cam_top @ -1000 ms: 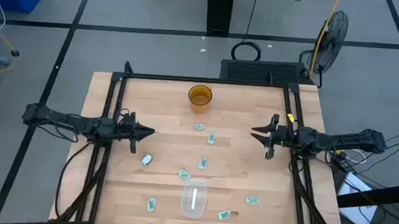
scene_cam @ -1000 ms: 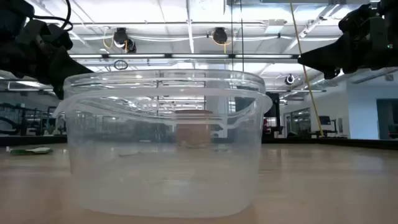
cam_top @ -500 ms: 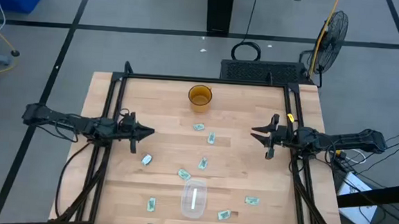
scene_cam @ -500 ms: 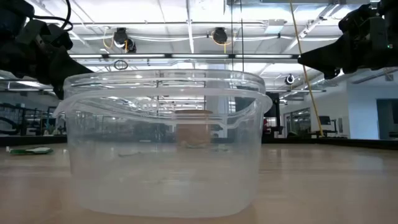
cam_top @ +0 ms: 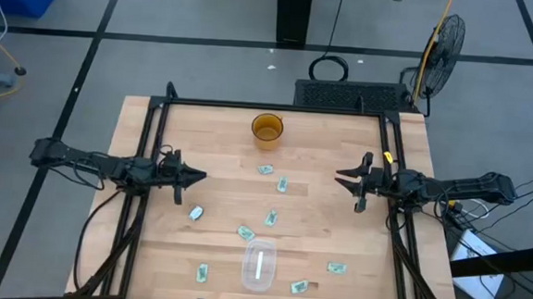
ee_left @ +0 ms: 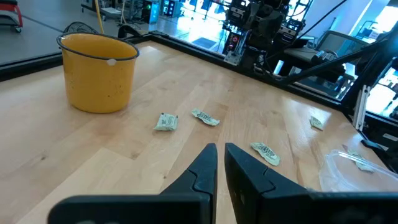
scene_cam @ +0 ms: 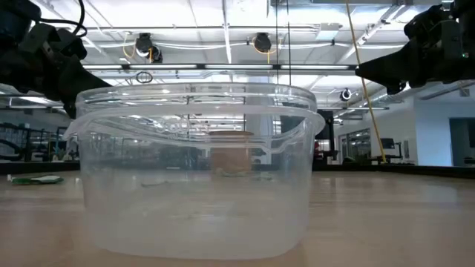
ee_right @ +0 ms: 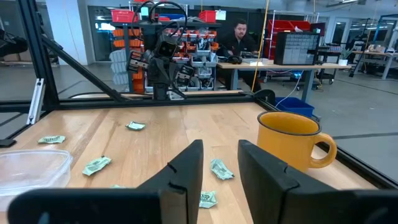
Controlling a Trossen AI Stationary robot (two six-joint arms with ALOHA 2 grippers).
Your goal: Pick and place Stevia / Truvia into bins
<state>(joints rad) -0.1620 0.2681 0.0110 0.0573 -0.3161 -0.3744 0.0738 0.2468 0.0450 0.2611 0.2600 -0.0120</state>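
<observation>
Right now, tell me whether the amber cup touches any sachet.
Apart. The high view shows bare wood between the amber cup and the nearest sachet; the left wrist view shows the same gap.

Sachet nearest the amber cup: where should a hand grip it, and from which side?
That sachet lies flat on the table, slightly crumpled, apart from its neighbour. Probably best to come straight down and pinch across its short width; it offers no raised edge for a side approach.

Grey tiled floor (cam_top: 207, 62), black fan (cam_top: 443, 44), bright ceiling lights (scene_cam: 223, 11) overhead
</observation>
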